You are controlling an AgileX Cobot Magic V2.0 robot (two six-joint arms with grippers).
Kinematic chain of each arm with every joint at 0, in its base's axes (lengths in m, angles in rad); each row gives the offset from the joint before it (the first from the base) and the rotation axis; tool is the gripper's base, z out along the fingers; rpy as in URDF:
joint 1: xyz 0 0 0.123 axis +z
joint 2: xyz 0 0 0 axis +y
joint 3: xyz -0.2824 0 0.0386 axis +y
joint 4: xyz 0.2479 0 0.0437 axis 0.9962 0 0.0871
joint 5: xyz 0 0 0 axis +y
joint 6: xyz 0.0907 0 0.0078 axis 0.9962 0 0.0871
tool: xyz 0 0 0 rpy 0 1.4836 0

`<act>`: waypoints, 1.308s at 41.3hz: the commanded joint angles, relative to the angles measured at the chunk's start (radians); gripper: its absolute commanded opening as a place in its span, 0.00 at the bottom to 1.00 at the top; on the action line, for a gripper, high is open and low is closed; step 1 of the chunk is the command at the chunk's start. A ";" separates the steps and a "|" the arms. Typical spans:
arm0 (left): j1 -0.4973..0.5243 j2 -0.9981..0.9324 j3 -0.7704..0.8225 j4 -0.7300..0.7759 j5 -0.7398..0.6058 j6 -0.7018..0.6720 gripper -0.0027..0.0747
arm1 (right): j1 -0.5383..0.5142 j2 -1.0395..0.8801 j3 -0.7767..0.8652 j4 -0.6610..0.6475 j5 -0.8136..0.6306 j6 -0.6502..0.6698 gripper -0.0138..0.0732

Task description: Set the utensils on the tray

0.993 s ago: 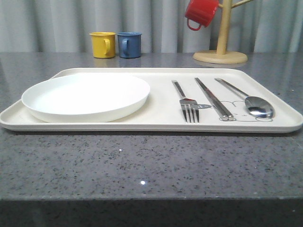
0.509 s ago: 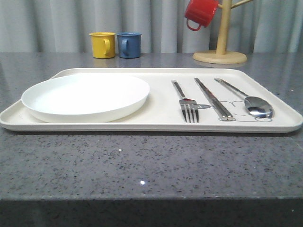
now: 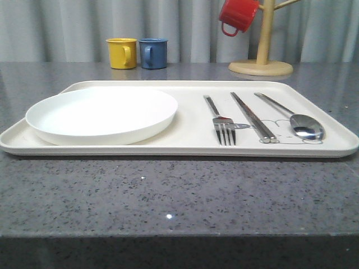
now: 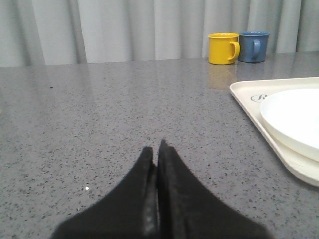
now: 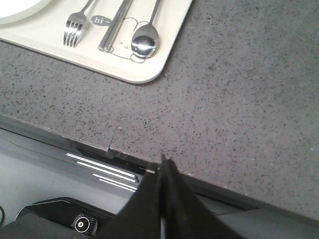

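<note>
1. Your fork (image 3: 223, 122), chopsticks (image 3: 253, 116) and spoon (image 3: 297, 121) lie side by side on the tray (image 3: 190, 130), beside the plate (image 3: 102, 114).
2. Your left tool (image 4: 158, 149) and right tool (image 5: 163, 162) are both closed on nothing, off the tray.

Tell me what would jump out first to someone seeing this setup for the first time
A big cream tray spans the grey counter, with a round white plate on its left half and a fork, chopsticks and spoon lined up side by side on its right half. Behind it, a yellow mug and blue mug stand together, and a red mug hangs on a wooden stand.
</note>
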 commanded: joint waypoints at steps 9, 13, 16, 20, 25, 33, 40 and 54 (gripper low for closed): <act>-0.006 -0.024 -0.002 -0.009 -0.088 -0.009 0.01 | -0.001 0.009 -0.023 -0.003 -0.053 -0.010 0.08; -0.006 -0.024 -0.002 -0.009 -0.088 -0.009 0.01 | -0.001 0.009 -0.023 -0.003 -0.053 -0.010 0.08; -0.006 -0.024 -0.002 -0.009 -0.088 -0.009 0.01 | -0.001 0.009 -0.023 -0.003 -0.053 -0.010 0.08; -0.006 -0.024 -0.002 -0.009 -0.088 -0.009 0.01 | -0.001 0.009 -0.023 -0.003 -0.053 -0.010 0.08; -0.006 -0.024 -0.002 -0.009 -0.088 -0.009 0.01 | -0.001 0.006 -0.016 -0.003 -0.068 -0.010 0.08; -0.006 -0.024 -0.002 -0.009 -0.088 -0.009 0.01 | -0.078 -0.116 0.143 -0.006 -0.477 -0.010 0.08; -0.006 -0.024 -0.002 -0.009 -0.088 -0.009 0.01 | -0.160 -0.230 0.361 -0.005 -0.798 -0.010 0.08; -0.006 -0.024 -0.002 -0.009 -0.088 -0.009 0.01 | -0.210 -0.390 0.722 -0.005 -1.069 -0.010 0.08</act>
